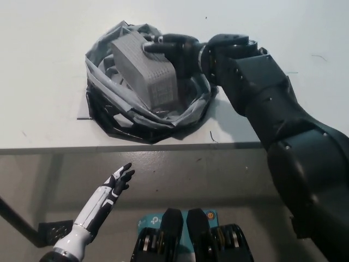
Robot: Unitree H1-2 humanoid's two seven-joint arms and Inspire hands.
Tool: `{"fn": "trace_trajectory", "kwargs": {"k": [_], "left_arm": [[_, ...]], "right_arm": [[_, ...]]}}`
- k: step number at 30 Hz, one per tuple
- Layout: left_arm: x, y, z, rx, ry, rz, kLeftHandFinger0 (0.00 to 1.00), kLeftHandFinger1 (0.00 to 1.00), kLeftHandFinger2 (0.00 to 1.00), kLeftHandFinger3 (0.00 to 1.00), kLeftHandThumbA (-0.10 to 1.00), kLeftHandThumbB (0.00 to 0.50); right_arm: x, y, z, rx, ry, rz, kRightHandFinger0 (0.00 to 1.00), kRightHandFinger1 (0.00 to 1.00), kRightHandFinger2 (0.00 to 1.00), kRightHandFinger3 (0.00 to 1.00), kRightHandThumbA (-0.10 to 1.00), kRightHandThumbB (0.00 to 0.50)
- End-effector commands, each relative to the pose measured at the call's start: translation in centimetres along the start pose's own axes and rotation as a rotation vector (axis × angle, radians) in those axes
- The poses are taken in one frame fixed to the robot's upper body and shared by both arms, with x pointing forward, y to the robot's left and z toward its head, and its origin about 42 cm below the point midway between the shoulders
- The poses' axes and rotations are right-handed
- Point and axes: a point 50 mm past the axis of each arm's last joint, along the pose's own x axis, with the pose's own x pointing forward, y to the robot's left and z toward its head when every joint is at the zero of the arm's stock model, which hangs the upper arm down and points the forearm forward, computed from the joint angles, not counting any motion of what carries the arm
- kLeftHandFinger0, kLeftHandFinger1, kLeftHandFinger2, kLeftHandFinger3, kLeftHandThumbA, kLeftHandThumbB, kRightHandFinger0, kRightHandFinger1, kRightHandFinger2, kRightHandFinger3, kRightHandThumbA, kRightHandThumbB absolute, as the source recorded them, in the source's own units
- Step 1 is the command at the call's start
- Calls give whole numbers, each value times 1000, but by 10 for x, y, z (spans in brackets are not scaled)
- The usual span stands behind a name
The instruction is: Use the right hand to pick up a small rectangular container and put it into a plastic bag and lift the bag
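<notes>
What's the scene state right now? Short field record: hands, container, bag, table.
right hand: black, shut on the container, reaching over the bag's mouth
container: grey, ribbed, rectangular, tilted, lower end inside the bag opening
bag: grey and black plastic, mouth open, sitting on the table near its front edge
left hand: white, open, resting below the table edge, holding nothing
table: white top

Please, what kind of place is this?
Probably a lab or test bench: a plain white table carrying a grey plastic bag, a container and the robot's right hand.
</notes>
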Motion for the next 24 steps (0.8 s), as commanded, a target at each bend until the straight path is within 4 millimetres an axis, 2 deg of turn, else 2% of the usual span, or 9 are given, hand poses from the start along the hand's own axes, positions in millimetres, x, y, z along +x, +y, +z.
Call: {"fn": "trace_trajectory", "kwargs": {"k": [1, 2, 4, 6, 7, 9, 11, 13, 24], "left_arm": [[7, 5, 13, 24, -40, -12, 1000, 1000, 1000, 1000, 1000, 365], [7, 5, 13, 25, -40, -12, 1000, 1000, 1000, 1000, 1000, 365], [7, 5, 13, 25, -42, -14, 1000, 1000, 1000, 1000, 1000, 365], [7, 5, 13, 29, -42, -15, 1000, 1000, 1000, 1000, 1000, 364], [7, 5, 14, 26, -42, -16, 1000, 1000, 1000, 1000, 1000, 370], [8, 5, 14, 26, -44, -17, 1000, 1000, 1000, 1000, 1000, 369], [8, 5, 14, 24, -43, -19, 1000, 1000, 1000, 1000, 1000, 372], [8, 5, 14, 28, -40, -16, 1000, 1000, 1000, 1000, 1000, 373], [9, 5, 16, 34, -46, -20, 1000, 1000, 1000, 1000, 1000, 364]], "right_arm": [[-8, 4, 30, -350, -56, -44, 0, 174, 636, 687, -100, 206], [-7, 5, 30, -398, -56, -55, 0, 174, 636, 687, -100, 206], [-7, 6, 32, -528, -73, -88, 47, 259, 673, 397, -81, 219], [-8, 8, 34, -607, -90, -117, 109, 373, 701, 534, 66, 215], [-8, 7, 33, -628, -109, -119, 564, 821, 1000, 989, 171, 247], [-9, 8, 34, -725, -158, -117, 1000, 1000, 1000, 1000, 485, 386], [-11, 10, 34, -878, -205, -119, 1000, 1000, 1000, 1000, 776, 491], [-12, 16, 34, -1035, -262, -160, 1000, 1000, 1000, 1000, 950, 500], [-25, 28, 53, -1147, -529, -273, 1000, 1000, 1000, 1000, 1000, 498]]}}
